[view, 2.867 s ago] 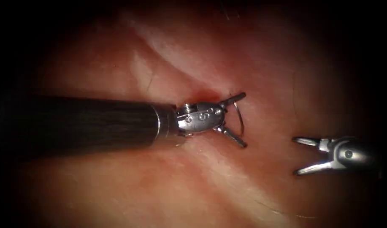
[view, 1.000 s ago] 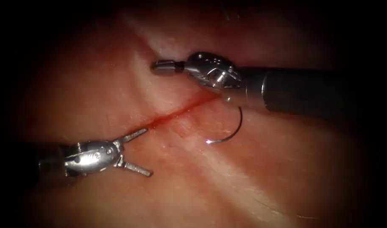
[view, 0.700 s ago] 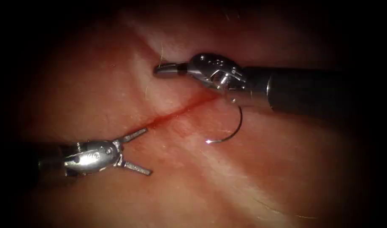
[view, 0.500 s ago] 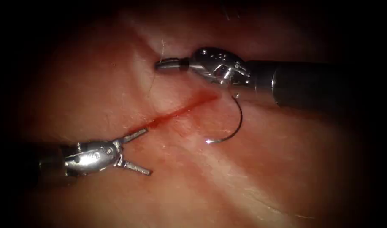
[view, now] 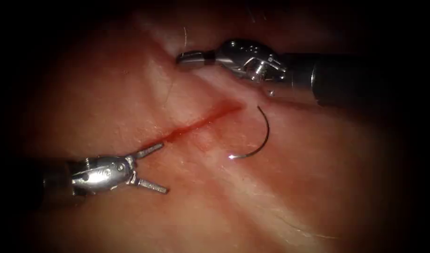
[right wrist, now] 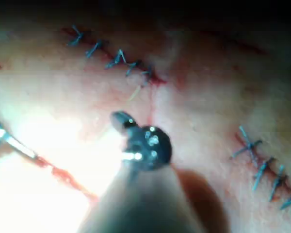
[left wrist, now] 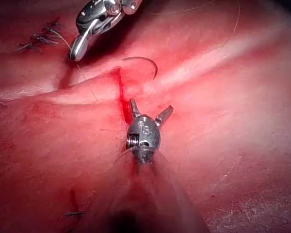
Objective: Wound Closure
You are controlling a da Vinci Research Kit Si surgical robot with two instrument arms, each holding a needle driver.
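The cut [view: 196, 124] is a red line running aslant across the tissue [view: 318, 187]. The curved needle [view: 263, 136] lies free on the tissue just right of the cut's upper end, held by neither tool; its point [view: 231, 157] glints. My right tool [view: 183, 58] sits above the cut, jaws shut on a thin thread [view: 169, 89] that passes through their tip and trails down toward the cut. My left tool [view: 163, 168] rests at the cut's lower left end, jaws open and holding nothing. The left wrist view shows the left tool [left wrist: 151, 106], needle [left wrist: 140, 60] and right tool [left wrist: 73, 54].
Red fluid [left wrist: 121, 99] stains the tissue along the cut. Rows of blue stitches [right wrist: 111, 57] and more stitches [right wrist: 262, 162] close other cuts nearby, seen beyond my right tool [right wrist: 117, 117]. A loose strand of thread [view: 308, 230] lies on the tissue at the lower right.
My right tool has lifted up and to the right with the thread, uncovering the needle's upper end. The needle has stayed where it lay. The left tool has not moved.
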